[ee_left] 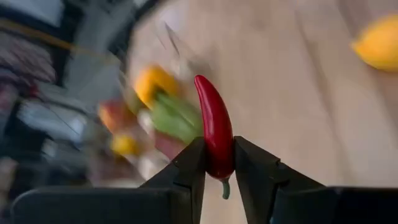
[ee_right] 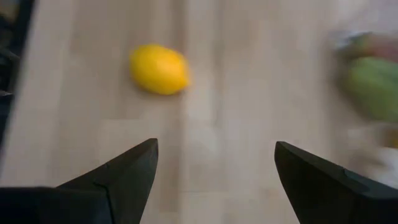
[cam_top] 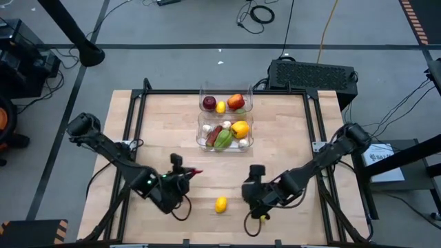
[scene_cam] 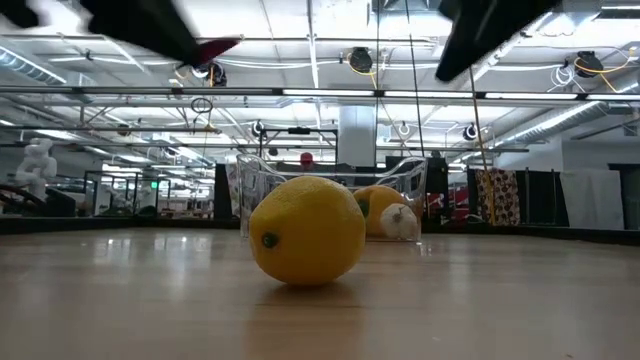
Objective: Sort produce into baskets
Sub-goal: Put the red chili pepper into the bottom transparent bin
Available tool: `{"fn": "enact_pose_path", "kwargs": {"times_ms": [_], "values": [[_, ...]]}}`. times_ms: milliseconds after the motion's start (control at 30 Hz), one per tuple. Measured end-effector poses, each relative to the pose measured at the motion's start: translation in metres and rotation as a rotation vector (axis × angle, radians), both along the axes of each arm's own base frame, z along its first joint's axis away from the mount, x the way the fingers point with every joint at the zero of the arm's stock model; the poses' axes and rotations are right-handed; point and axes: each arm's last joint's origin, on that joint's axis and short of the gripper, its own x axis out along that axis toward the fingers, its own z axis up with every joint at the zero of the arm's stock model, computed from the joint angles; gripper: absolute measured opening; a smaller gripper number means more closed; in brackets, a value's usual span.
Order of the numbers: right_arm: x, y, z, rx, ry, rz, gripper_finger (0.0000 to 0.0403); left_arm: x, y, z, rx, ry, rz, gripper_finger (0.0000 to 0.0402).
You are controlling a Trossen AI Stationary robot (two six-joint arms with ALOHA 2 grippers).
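Note:
My left gripper [cam_top: 187, 174] hangs over the table's near left and is shut on a small red chilli [ee_left: 214, 127], lifted above the wood. A yellow lemon [cam_top: 220, 204] lies on its side on the table near the front edge, between my two grippers. My right gripper [cam_top: 249, 191] hovers open to the lemon's right, nothing between its fingers [ee_right: 124, 171]. Two clear baskets stand at the table's far middle: the far one [cam_top: 225, 91] with an apple, a lemon and another red fruit, the near one [cam_top: 204, 138] with peppers and garlic. My left gripper pinches the chilli's stem end [ee_left: 219, 163] between its two fingers. The chilli's body sticks out forward past the fingertips, its pointed tip [ee_left: 200, 81] free. The green stem [ee_left: 225, 188] pokes back between the fingers. The chilli is lifted clear of the table.
A black box [cam_top: 313, 74] sits behind the table's far right corner. A black frame rail [cam_top: 220, 91] runs round the tabletop. Bare wood [cam_top: 158, 124] lies between the baskets and my grippers.

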Motion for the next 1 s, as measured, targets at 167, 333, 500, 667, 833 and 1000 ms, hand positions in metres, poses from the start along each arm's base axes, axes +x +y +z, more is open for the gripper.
{"fn": "enact_pose_path", "kwargs": {"times_ms": [167, 333, 500, 667, 833, 1000], "values": [[-0.019, -0.011, 0.022, -0.138, -0.055, -0.067, 0.0313, 0.038, 0.023, 0.018, 0.137, -0.083, -0.079, 0.0083], [-0.035, -0.022, 0.039, -0.197, -0.095, -0.136, 0.0313, 0.073, 0.064, 0.034, 0.100, -0.195, -0.154, 0.0083], [-0.050, -0.031, 0.049, -0.223, -0.085, -0.202, 0.0313, 0.098, 0.117, 0.043, -0.054, -0.343, -0.215, 0.0083], [-0.057, -0.033, 0.051, -0.249, -0.080, -0.223, 0.0313, 0.121, 0.158, 0.025, -0.202, -0.416, -0.206, 0.0083], [-0.057, -0.033, 0.051, -0.254, -0.078, -0.216, 0.0313, 0.137, 0.182, -0.016, -0.264, -0.324, -0.127, 0.0083], [-0.057, -0.033, 0.051, -0.260, -0.081, -0.217, 0.0313, 0.144, 0.186, -0.038, -0.329, -0.297, -0.076, 0.0095]]}}
